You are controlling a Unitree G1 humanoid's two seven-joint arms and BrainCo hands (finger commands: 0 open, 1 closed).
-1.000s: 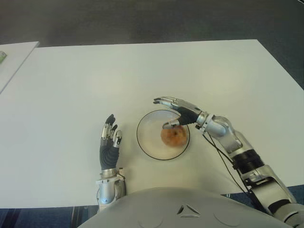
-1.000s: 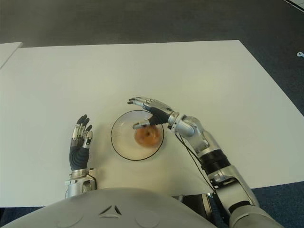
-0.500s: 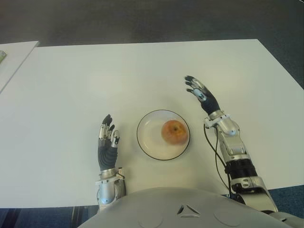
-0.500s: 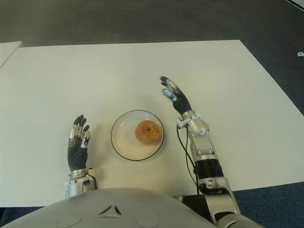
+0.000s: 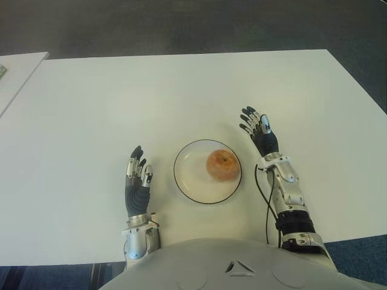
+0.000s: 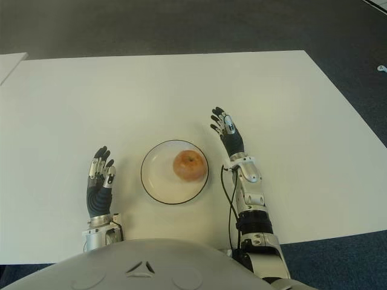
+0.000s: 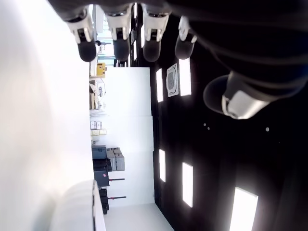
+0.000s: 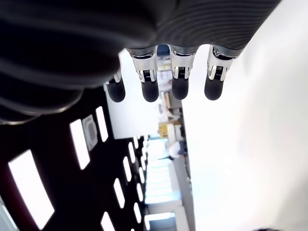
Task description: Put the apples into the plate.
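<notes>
I see one apple (image 5: 222,164) sitting inside the plate (image 5: 188,180), toward the plate's right side, near the middle of the desk's (image 5: 91,103) near half. No other apple shows anywhere on the desk, so I judge the placing is done and the step in hand is simply clearing away and coming to rest.

My right robot hand (image 5: 261,134) is just beside the plate's right rim, toward the desk's right edge, apart from the plate and the apple. Its fingers (image 8: 150,89) are spread straight and hold nothing, as its wrist view confirms. My left robot hand (image 5: 136,181) shows left of the plate, near the desk's near edge, fingers (image 7: 119,48) likewise extended and empty.

To do this well I would keep the right robot hand's fingers open and bring the arm back toward the near edge on its own side, without sweeping over the plate. The apple sits close to the right rim, and I expect it would roll easily, so any brush against the plate's edge could tip it out. I would keep the wrist clear of the rim and move slowly. The left robot hand needs nothing; I would leave it where it is.
</notes>
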